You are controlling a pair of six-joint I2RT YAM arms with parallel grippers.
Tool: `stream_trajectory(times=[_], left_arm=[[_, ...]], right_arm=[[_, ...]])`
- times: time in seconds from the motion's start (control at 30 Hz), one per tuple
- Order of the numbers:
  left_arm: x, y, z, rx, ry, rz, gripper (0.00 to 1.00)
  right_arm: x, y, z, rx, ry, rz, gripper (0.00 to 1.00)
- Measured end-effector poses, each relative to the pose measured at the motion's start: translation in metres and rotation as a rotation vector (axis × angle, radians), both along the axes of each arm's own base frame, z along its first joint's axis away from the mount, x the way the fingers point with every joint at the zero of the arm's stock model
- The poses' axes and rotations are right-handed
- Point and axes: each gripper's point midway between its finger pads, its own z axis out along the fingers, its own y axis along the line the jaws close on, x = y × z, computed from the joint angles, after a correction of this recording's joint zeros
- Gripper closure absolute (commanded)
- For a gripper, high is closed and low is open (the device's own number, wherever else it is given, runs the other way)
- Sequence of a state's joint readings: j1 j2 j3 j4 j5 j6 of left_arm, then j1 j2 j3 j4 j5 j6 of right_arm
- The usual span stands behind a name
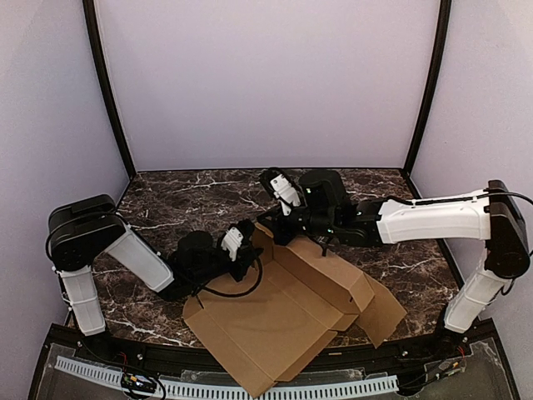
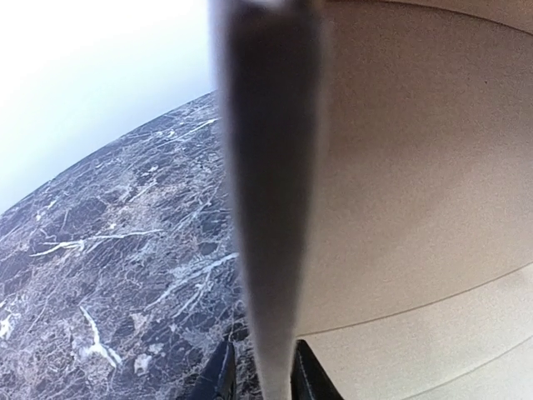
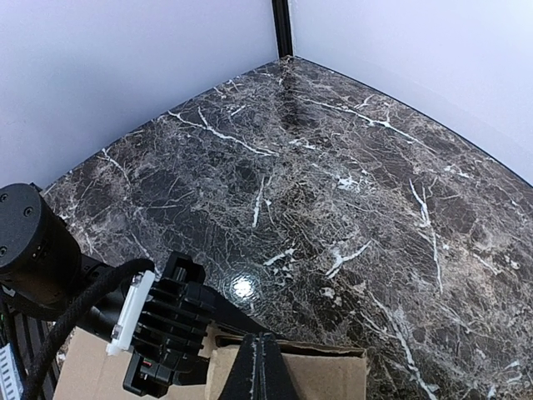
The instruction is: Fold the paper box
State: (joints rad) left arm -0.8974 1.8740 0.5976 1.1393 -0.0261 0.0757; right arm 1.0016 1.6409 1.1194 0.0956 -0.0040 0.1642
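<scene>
One paper box [image 1: 275, 325], a single die-cut sheet of plain brown cardboard, lies at the near middle of the dark marble worktop [image 1: 183, 200], most of it still flat, its near corner reaching the worktop's front edge. Along its far side a long creased panel [image 1: 329, 271] stands partly raised, and one flap [image 1: 381, 310] spreads flat to the right. Two arms reach in, one from each side, and both meet the sheet at its far left corner, close to each other. The left end effector [image 2: 262, 377] straddles an upright cardboard edge: in the left wrist view that edge runs up the middle of the picture, with one dark fingertip [image 2: 221, 377] on either side of it, closing on the paper box. The right end effector [image 3: 260, 367] comes down at the top edge of another cardboard flap [image 3: 316, 371]; its two fingers are pressed together with only a hairline seam between them, and whether any cardboard sits in that seam cannot be told. In the right wrist view the left arm's black wrist [image 3: 166, 333] sits just beside this flap, one black cable [image 3: 71, 321] looping from it
</scene>
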Motion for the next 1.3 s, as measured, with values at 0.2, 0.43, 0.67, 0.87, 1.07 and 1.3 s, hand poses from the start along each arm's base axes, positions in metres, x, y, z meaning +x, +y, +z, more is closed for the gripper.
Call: stream_trajectory(times=[0.2, 0.43, 0.67, 0.87, 1.07, 1.3], left_arm=[[-0.006, -0.006, -0.006, -0.010, 0.024, -0.043, 0.94], [-0.007, -0.011, -0.007, -0.025, 0.041, -0.061, 0.99], [-0.007, -0.013, -0.007, -0.025, 0.042, -0.072, 0.99], [-0.006, -0.017, -0.006, -0.018, 0.043, -0.079, 0.99], [-0.006, -0.020, -0.004, -0.016, 0.036, -0.086, 0.99], [-0.006, -0.020, -0.004, -0.014, 0.035, -0.087, 0.99]], right_arm=[[-0.001, -0.002, 0.000, -0.004, 0.008, -0.002, 1.00], [-0.003, -0.005, 0.004, -0.010, 0.012, -0.005, 1.00], [-0.003, -0.007, 0.006, -0.033, 0.025, -0.007, 1.00], [-0.002, -0.010, 0.010, -0.073, 0.032, -0.016, 1.00], [0.000, -0.007, 0.028, -0.076, 0.015, -0.012, 1.00], [0.002, -0.007, 0.031, -0.077, 0.004, -0.015, 1.00]])
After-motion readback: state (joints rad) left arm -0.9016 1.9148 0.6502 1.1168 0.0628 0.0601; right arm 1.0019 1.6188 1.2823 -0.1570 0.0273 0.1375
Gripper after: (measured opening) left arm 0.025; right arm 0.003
